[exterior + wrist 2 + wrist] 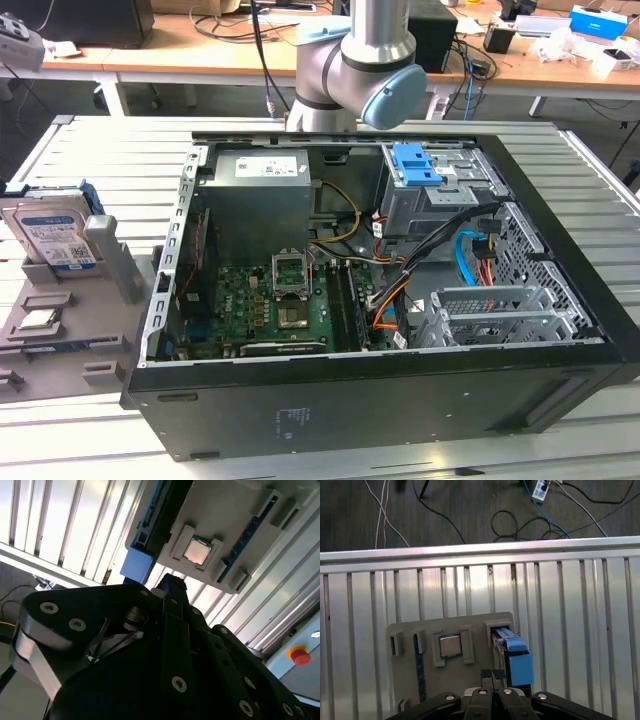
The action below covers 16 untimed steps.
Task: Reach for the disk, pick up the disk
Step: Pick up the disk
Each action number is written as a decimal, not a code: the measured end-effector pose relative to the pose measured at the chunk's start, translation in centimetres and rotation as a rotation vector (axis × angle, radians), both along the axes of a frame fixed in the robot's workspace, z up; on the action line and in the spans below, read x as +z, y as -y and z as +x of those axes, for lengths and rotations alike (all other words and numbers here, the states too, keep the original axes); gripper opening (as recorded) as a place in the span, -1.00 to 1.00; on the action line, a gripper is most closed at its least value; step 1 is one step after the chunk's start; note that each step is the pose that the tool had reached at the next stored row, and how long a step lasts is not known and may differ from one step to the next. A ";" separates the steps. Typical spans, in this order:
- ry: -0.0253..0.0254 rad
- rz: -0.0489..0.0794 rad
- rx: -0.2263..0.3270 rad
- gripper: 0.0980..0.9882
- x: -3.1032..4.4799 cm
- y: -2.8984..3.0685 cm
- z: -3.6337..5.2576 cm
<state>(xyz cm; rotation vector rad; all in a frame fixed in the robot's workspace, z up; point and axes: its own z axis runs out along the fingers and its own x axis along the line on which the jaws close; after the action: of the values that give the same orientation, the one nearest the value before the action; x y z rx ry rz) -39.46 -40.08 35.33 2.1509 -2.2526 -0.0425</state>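
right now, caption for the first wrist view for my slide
Gripper poised over the grey holder, near the disk standing in its slot, chip seated beside it.

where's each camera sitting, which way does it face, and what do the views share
Exterior view: off the arm, looking down into the open computer case on the slatted table; the arm shows behind it.
First wrist view: on the wrist, looking down past the shut end effector at the grey holder with disk and chip.
Second wrist view: on the wrist, looking along the end effector's body at that holder.
Shared: all three show the disk in the holder.
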 end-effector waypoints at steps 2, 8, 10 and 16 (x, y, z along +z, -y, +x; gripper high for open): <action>0.0000 0.000 0.020 -0.98 0.00 0.00 0.00; 0.0000 0.000 0.038 -0.98 0.00 0.00 0.00; 0.0001 0.000 0.038 -0.98 0.00 0.00 0.00; 0.0001 0.000 0.039 -0.98 -0.01 0.00 0.00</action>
<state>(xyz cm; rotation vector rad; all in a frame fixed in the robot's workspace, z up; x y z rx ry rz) -39.46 -40.08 35.32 2.1935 -2.2104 -0.0417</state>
